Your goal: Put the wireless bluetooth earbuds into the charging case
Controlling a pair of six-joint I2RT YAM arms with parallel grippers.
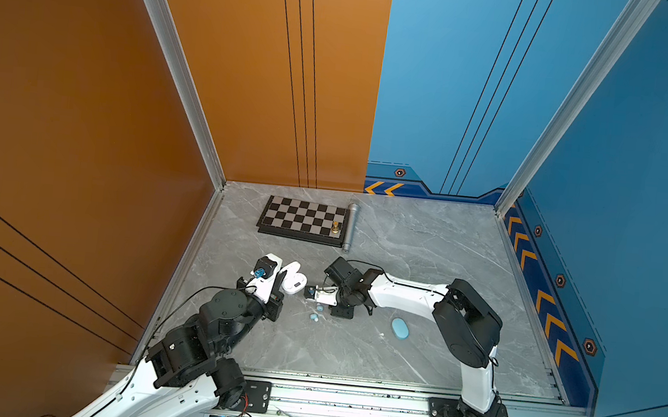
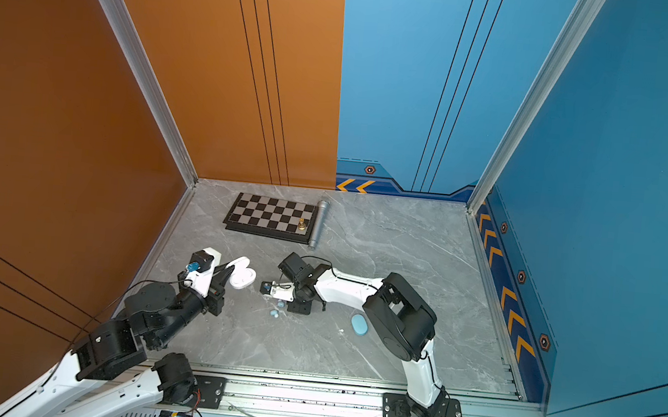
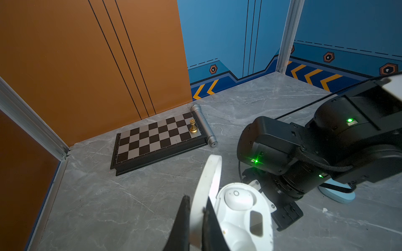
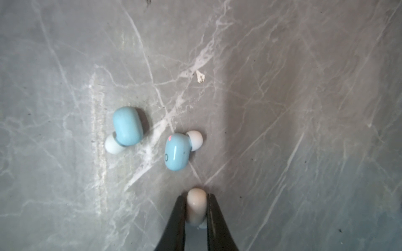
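- Left gripper (image 3: 195,204): jaws pressed onto the raised lid (image 3: 208,178) of the white charging case (image 3: 243,217), one dark finger on each face of the lid. This holds the case open. In both top views the case (image 1: 293,284) (image 2: 243,278) is held left of centre, well above the grey marble table (image 1: 424,247), with the left gripper (image 1: 282,275) at its left edge.
- Case interior, left wrist view: a white rounded form with a small ring mark lies in the moulded base. Whether it is a seated bud or part of the moulding cannot be told.
- Right gripper (image 4: 196,195): jaws pinching a whitish earbud (image 4: 195,206), whose rounded end protrudes past the fingertips (image 4: 181,202). In both top views this gripper (image 1: 309,292) (image 2: 265,287) is just right of the open case. Whether the bud is clear of the table cannot be told.
- Two light blue earbuds (image 4: 128,126) (image 4: 176,152) with white tips lie loose on the table, near each other but apart. In a top view they (image 1: 317,313) lie just nearer the camera than the right gripper.
- Light blue case (image 1: 400,328): closed, flat on the table, right of the loose buds and beside the right arm.
- Background items: a chessboard (image 1: 302,219) near the back wall carrying one golden chess piece (image 1: 335,227), and a silver cylinder (image 1: 350,228) lying along the board's right edge.
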